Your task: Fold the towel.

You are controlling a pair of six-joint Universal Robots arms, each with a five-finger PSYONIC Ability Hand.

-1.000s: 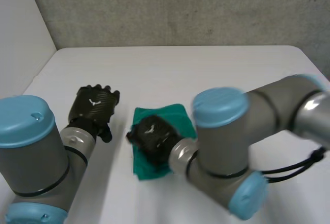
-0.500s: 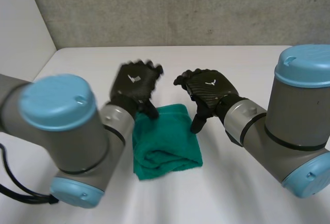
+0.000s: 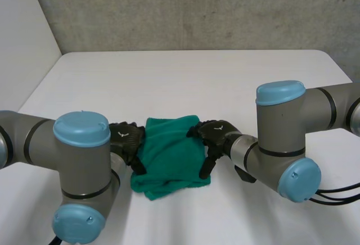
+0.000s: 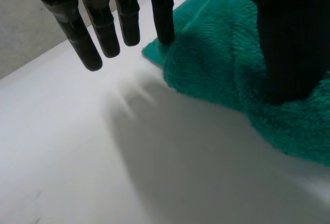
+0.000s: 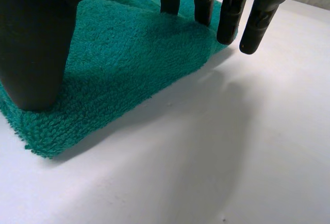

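Left hand (image 3: 125,139), right hand (image 3: 216,135): fingers straight, holding nothing, thumbs pressing towel (image 3: 169,157) between them; towel already folded compact, probably only flattening left.

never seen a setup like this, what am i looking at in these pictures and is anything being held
It is a two-armed robot at a white table. The wide picture comes from a camera up behind the robot, looking down; the other two come from cameras on each wrist, looking along the palm. A green towel lies on the table. The left robot hand and right robot hand sit at its opposite side edges, fingers straight, thumbs resting on the cloth. Neither grips it, so nothing is held.
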